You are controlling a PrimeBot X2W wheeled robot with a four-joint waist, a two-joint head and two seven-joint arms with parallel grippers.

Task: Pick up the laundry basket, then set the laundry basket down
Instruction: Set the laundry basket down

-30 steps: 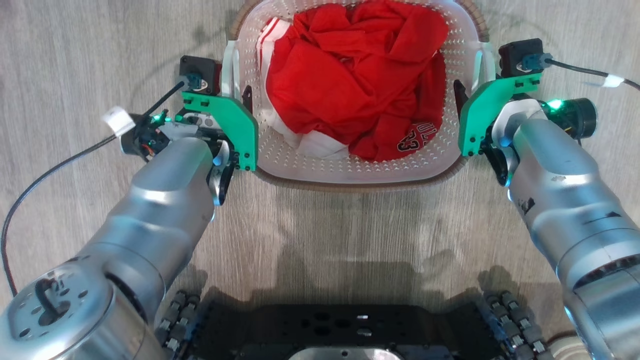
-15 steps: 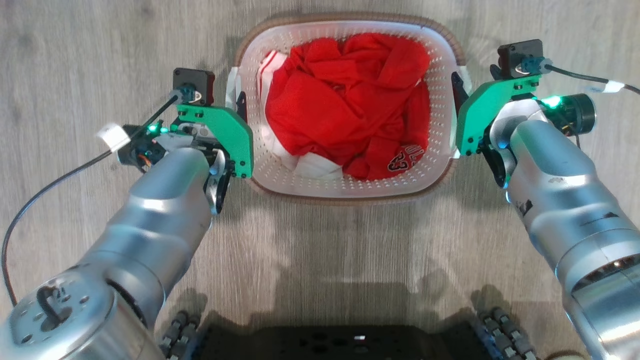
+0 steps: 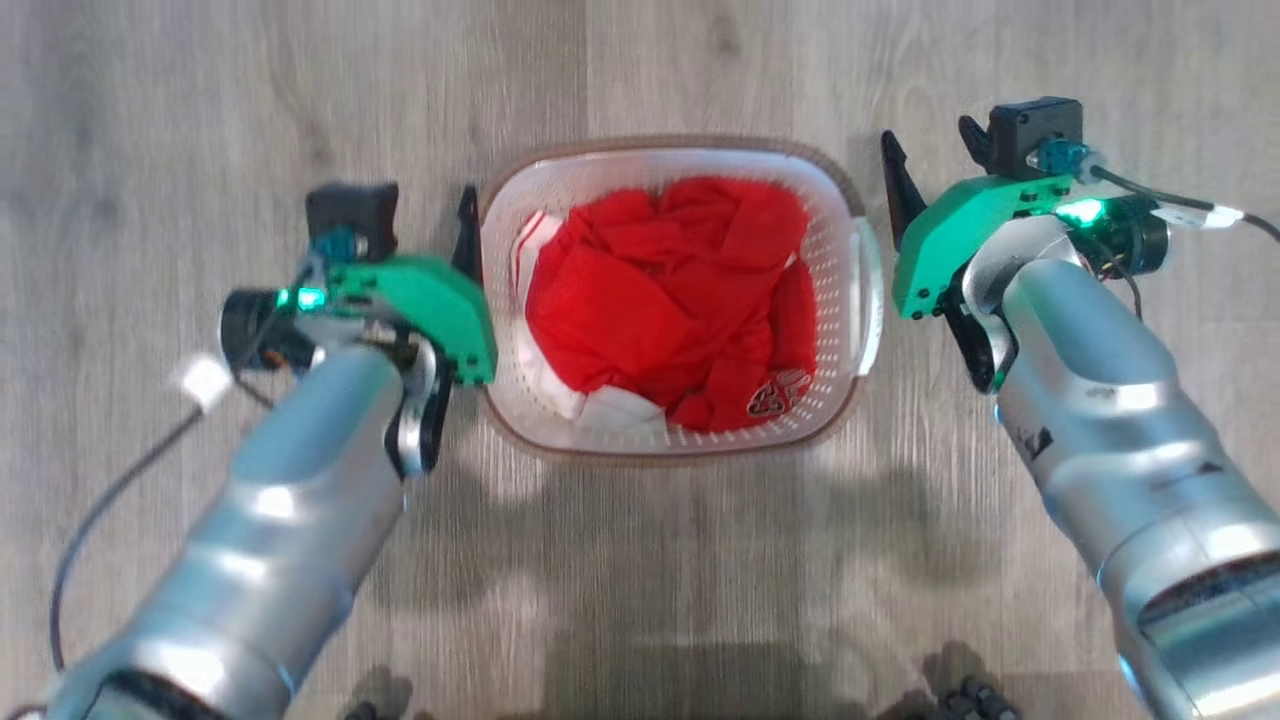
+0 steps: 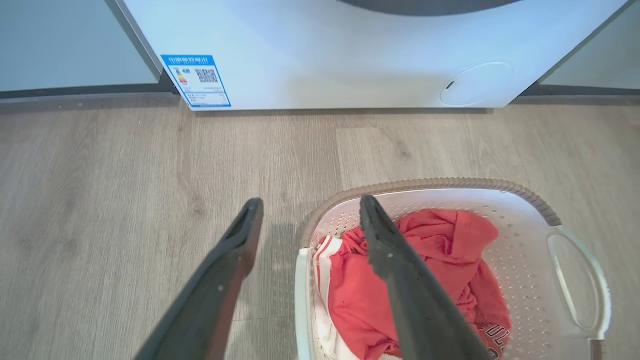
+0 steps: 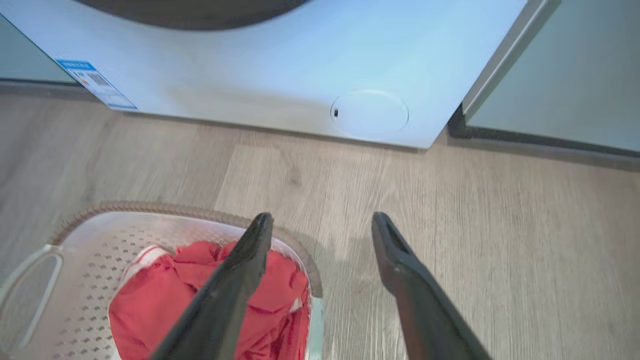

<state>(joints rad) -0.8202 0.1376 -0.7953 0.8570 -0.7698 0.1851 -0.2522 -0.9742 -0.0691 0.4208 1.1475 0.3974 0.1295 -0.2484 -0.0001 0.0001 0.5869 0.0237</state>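
The laundry basket (image 3: 836,262) stands on the wooden floor, white with perforated walls and a brown rim, and holds crumpled red and white clothes (image 3: 660,290). My left gripper (image 3: 440,215) hangs open just off the basket's left side. In the left wrist view its fingers (image 4: 240,240) straddle the basket's (image 4: 525,235) left edge from above, apart from it. My right gripper (image 3: 925,140) is open beside the right handle (image 3: 868,290), not touching. In the right wrist view its fingers (image 5: 395,250) straddle the basket's (image 5: 85,250) right edge from above.
A large white washing machine (image 4: 320,55) stands on the floor beyond the basket, seen also in the right wrist view as the same machine (image 5: 280,75). Pale cabinet fronts (image 5: 560,75) flank it. Bare wooden floor (image 3: 200,120) surrounds the basket.
The head view has shifted, so the basket looks smaller and farther. Both grippers, which were at the basket's side handles, now stand clear of it with the basket on the floor.
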